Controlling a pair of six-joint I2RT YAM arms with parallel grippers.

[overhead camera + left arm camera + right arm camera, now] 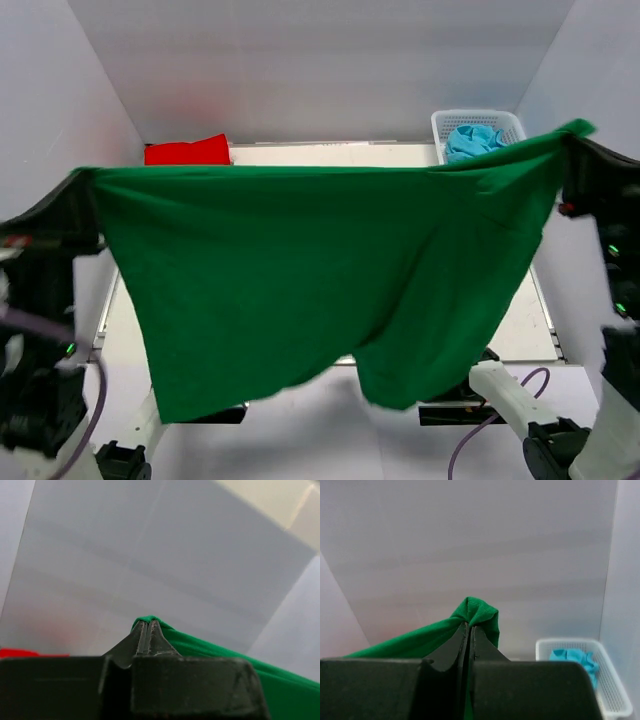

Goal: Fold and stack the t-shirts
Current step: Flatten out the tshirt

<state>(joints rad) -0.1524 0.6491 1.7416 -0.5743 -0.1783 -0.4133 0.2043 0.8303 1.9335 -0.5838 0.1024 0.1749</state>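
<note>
left gripper (148, 623): I see it pinched tight on a green t-shirt (300, 270) corner.
right gripper (469, 626): pinched tight on the opposite corner.
green t-shirt: hangs spread in the air between them.

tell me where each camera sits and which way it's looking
Top external: above and behind the arms, looking down at the green t-shirt stretched between them; both arms show.
Left wrist: on that arm, facing the back wall past the shut left end effector pinching a shirt corner.
Right wrist: likewise, the right end effector pinching the other corner.
Shared: top and right wrist both show the basket.
</note>
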